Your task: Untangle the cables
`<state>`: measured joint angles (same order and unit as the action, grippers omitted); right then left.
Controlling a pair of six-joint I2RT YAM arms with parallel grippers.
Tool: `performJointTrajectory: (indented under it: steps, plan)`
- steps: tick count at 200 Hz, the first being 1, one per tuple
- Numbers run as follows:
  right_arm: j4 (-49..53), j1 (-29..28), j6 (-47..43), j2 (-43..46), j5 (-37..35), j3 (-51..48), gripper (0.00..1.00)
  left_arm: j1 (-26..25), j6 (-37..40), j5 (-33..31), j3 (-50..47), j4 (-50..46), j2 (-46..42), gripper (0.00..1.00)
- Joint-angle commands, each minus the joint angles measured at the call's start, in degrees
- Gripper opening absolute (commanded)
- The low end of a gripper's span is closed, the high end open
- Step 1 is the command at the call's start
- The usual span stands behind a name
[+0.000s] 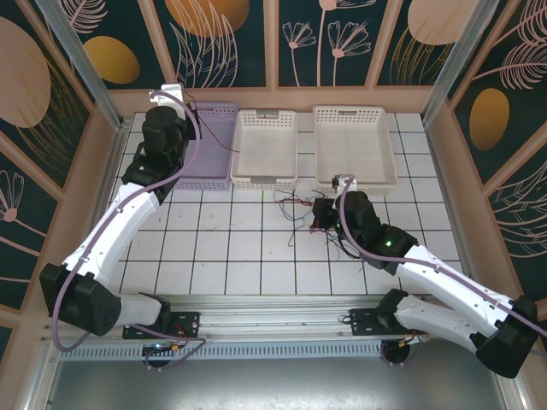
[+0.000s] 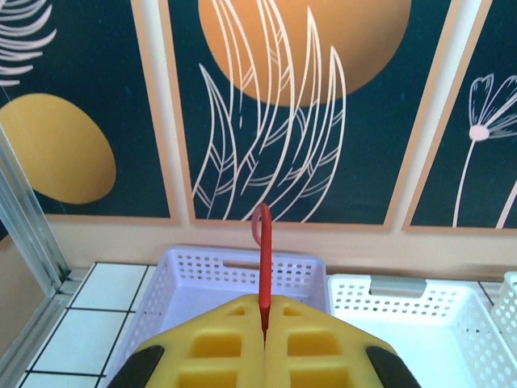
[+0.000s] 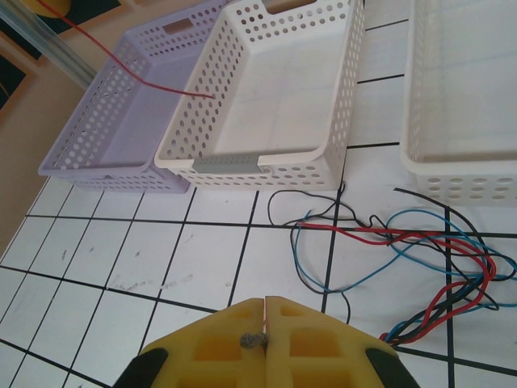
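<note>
I read the left gripper (image 2: 264, 314) pinching a thin red wire (image 2: 264, 259), the right gripper (image 3: 266, 311) pressed together beside tangled red, black and blue cables (image 3: 420, 250).

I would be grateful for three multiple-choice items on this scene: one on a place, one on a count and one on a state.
1. Where does the tangle of cables lie?
A. on the tiles
B. on the metal rail
C. on the wall panels

2. How many baskets are there?
A. two
B. four
C. three

3. The left fingers are:
A. wide open
B. shut on a red cable
C. shut on a blue cable

Key:
1 A: it sprawls on the tiles before the white baskets.
2 C: one lilac basket and two white.
3 B: the red cable rises from between the closed fingers.
</note>
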<state>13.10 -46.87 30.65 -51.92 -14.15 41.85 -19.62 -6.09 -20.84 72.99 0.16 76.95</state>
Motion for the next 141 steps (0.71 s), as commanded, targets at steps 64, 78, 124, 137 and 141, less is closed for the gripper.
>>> performJointTrajectory:
  steps: [64, 78, 124, 137, 141]
  plan:
    - [-0.7, -2.0, 1.4, 0.1, -2.5, 1.6, 0.0, 0.8, -1.2, -0.7, -2.7, 3.9, -2.1, 0.0]
    - [-0.4, -2.2, 1.3, 0.1, -2.9, 2.2, 0.0, 0.8, -1.6, -0.5, -1.3, 3.9, -3.7, 0.0]
    - [-1.1, -2.7, 1.1, -0.9, -2.8, 2.9, 0.0, 0.8, -2.4, 1.4, 4.9, 1.5, -7.4, 0.0]
    - [-1.3, -3.0, 1.1, -1.4, -2.8, 3.0, 0.0, 0.8, -2.0, 1.2, 5.3, 1.4, -7.8, 0.0]
    - [-1.4, -3.0, 1.1, -1.6, -2.8, 3.0, 0.0, 0.8, -1.8, 1.0, 5.3, 1.3, -7.8, 0.0]
